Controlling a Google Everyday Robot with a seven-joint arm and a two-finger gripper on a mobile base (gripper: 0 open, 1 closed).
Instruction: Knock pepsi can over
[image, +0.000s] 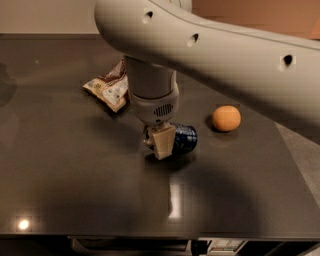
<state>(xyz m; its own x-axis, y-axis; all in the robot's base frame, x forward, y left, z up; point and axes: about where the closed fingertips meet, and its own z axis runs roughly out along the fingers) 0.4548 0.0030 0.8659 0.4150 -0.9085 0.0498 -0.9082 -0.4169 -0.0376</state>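
The pepsi can is a small dark blue can near the middle of the dark table. It appears to lie on its side, and its left end shows just left of my gripper's finger. My gripper hangs from the thick grey arm and sits low over the table. It is directly against the can's left side.
A brown-and-white snack bag lies behind and to the left of the gripper. An orange fruit sits to the right of the can. The table's front edge runs along the bottom and its right edge slants down the right.
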